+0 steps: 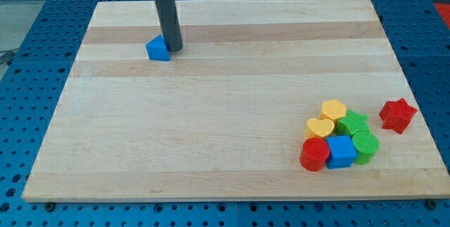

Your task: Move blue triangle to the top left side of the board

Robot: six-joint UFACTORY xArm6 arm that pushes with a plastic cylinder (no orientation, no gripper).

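The blue triangle (157, 48) lies on the wooden board (225, 128) in its upper left part. My tip (173, 48) stands right beside the triangle, on its right side, touching or almost touching it. The dark rod rises from there to the view's top edge.
A cluster of blocks sits at the lower right: a red cylinder (313, 154), a blue cube (341, 152), two green blocks (365, 145) (352, 124), and two yellow blocks (320, 127) (334, 108). A red star (397, 114) lies apart at the right edge.
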